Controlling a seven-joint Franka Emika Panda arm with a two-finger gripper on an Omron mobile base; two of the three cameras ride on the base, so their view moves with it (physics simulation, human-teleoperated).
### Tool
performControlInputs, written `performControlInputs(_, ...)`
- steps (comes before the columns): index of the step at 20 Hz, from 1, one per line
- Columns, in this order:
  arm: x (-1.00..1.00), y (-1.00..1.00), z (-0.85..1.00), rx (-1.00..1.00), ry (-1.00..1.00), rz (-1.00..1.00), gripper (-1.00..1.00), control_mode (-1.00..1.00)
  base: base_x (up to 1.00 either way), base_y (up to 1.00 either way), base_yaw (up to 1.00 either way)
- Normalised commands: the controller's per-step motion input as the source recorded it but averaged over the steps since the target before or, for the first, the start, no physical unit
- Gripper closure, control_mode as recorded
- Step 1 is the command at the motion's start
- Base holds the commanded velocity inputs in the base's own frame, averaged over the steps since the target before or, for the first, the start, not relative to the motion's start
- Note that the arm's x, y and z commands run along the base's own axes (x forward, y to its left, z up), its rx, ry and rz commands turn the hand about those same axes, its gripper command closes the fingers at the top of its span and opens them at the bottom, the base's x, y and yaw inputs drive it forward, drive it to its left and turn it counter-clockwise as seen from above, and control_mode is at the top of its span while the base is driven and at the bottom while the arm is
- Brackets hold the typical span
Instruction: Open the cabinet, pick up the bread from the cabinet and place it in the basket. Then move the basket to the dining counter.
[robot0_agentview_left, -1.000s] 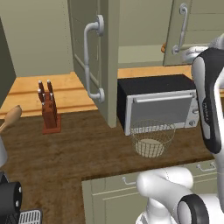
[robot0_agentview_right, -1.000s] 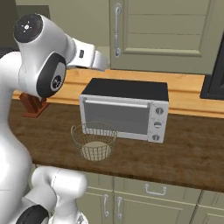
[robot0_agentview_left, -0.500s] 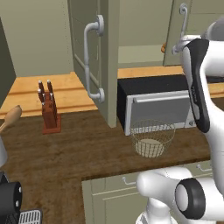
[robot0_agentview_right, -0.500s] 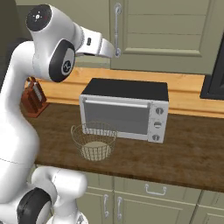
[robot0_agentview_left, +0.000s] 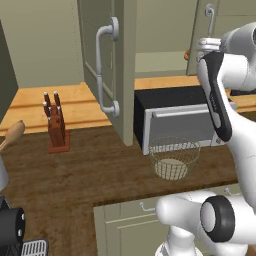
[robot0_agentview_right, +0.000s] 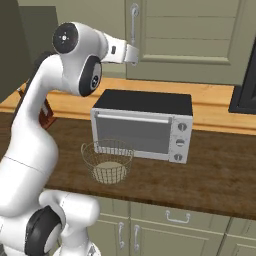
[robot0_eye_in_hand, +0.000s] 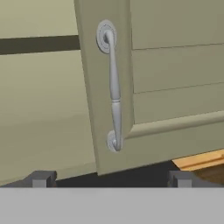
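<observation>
The cabinet's left door stands swung open toward me. Its right door fills the hand view with its long grey handle straight ahead. My gripper is open and a short way in front of that handle, touching nothing; it also shows as the gripper just below the handle. A small brown patch inside the cabinet may be the bread. The wire basket stands empty in front of the microwave, also seen as the basket. The dining counter is out of view.
A black and silver microwave sits right behind the basket on the dark wood worktop. A knife block stands at the left, in front of the light orange ledge. My arm rises over the microwave.
The arm has risen and swung the hand to the right, up to the right door's handle. The fingers stayed open. The basket and doors have not moved.
</observation>
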Motion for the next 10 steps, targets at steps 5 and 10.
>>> performControlInputs(5,0.38,-0.14,0.01,0.0,-0.04,0.0,-1.0,-1.0,0.0,0.0,0.0)
performControlInputs(10,0.44,-0.22,0.08,0.01,0.0,0.0,-1.0,-1.0,0.0,0.0,0.0)
